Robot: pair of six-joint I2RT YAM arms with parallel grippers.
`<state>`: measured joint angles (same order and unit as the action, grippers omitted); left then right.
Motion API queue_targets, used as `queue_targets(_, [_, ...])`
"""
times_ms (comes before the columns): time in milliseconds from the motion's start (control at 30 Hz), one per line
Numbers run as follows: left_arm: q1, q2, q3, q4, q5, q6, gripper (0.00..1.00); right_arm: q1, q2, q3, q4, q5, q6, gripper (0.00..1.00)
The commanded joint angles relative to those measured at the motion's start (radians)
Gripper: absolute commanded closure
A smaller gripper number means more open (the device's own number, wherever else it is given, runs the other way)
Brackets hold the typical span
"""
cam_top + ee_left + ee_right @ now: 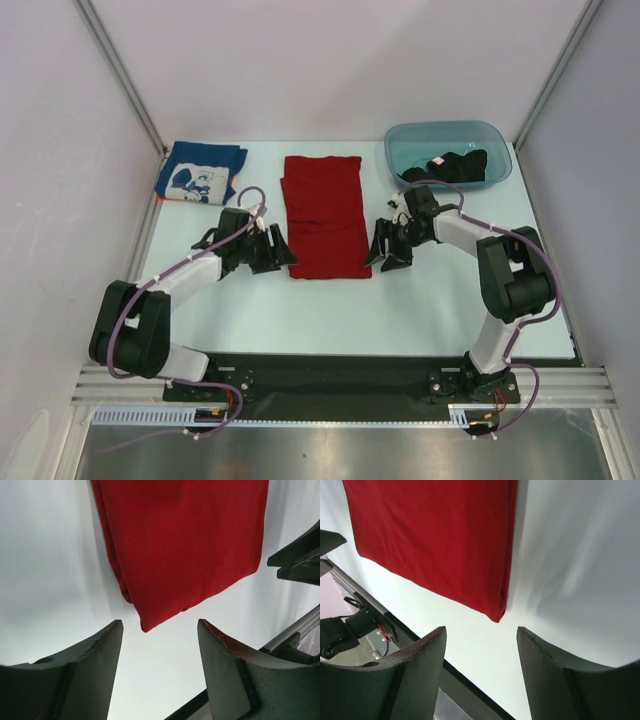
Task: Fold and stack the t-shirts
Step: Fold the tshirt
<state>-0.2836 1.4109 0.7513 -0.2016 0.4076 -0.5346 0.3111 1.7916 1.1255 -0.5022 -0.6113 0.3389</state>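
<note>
Both released, left end effector point(284, 250) and right end effector point(379, 252) flank red t-shirt point(322, 215); tub point(396, 152) beyond.

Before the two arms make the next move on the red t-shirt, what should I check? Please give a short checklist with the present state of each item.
1. Left gripper open and empty: ok.
2. Right gripper open and empty: ok.
3. Red t-shirt flat, folded into a long strip between the grippers: ok.
4. Its lower layers lie even: cannot tell.
5. Blue t-shirt folded, far left, apart from the arms: ok.
6. Black t-shirt out of the teal tub: not ok, it lies inside.
</note>
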Motion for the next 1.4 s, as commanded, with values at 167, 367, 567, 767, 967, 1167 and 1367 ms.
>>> queue_targets(167, [-0.035,0.066,-0.049,0.251,0.025,-0.036,0.38,0.005,0.028,-0.023,0.171,-0.067,0.032,0.44])
queue_targets(367, [-0.042,0.108,-0.03,0.232,0.007,-0.041,0.43,0.014,0.035,-0.05,0.195,-0.051,0.049,0.52])
queue_targets(567, [-0.049,0.116,-0.017,0.156,-0.041,-0.038,0.48,0.014,0.026,-0.084,0.197,-0.033,0.043,0.52])
queue_targets(767, [-0.062,0.045,-0.053,0.117,-0.128,-0.067,0.48,0.025,0.025,-0.139,0.237,-0.048,0.049,0.53])
queue_targets(967, [-0.08,0.059,-0.072,0.197,-0.06,-0.09,0.48,0.042,0.035,-0.151,0.269,-0.048,0.063,0.59])
queue_targets(1167, [-0.103,0.085,-0.046,0.171,-0.069,-0.107,0.52,0.043,0.022,-0.153,0.263,-0.041,0.072,0.71])
queue_targets(1367, [-0.104,0.065,-0.055,0.105,-0.098,-0.113,0.72,0.043,0.008,-0.139,0.211,-0.028,0.06,0.88])
